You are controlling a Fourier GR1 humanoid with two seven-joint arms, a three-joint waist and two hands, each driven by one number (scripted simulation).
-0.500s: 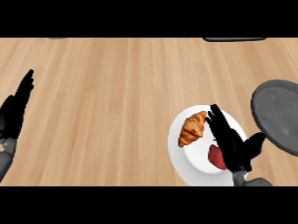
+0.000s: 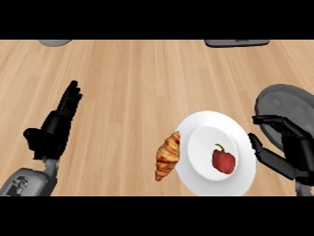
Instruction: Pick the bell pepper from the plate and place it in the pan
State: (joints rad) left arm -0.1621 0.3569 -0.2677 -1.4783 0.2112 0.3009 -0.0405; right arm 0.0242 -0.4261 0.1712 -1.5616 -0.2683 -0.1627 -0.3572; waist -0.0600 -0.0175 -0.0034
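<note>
What moved: a moment ago my right hand (image 2: 292,150) lay over the plate and hid part of the pepper. Now it sits off to the right of the plate, and the whole pepper shows. My left hand has shifted a bit too.
Bench (image 2: 139,83): the big wooden top that holds everything.
Pan (image 2: 288,103): dark and round, at the right side, a little apart from the plate, behind and to its right. Nothing is in it that I can see.
Plate (image 2: 203,133): white and round, near the bottom, just left of my right hand.
My right hand: beside the plate's right rim, partly over the pan. Fingers half bent, thumb apart, holding nothing.
My left hand (image 2: 54,129): far left, well apart from the plate. Fingers straight and up, just resting.
Croissant (image 2: 167,156): leaning on the plate's left rim, almost wholly off it.
Bell pepper (image 2: 223,159): small and red, lying in the middle of the plate.
How far along: I think nothing is done yet. I have not grabbed the pepper. I must reach back, pick it up, carry it right and put it in the pan.
</note>
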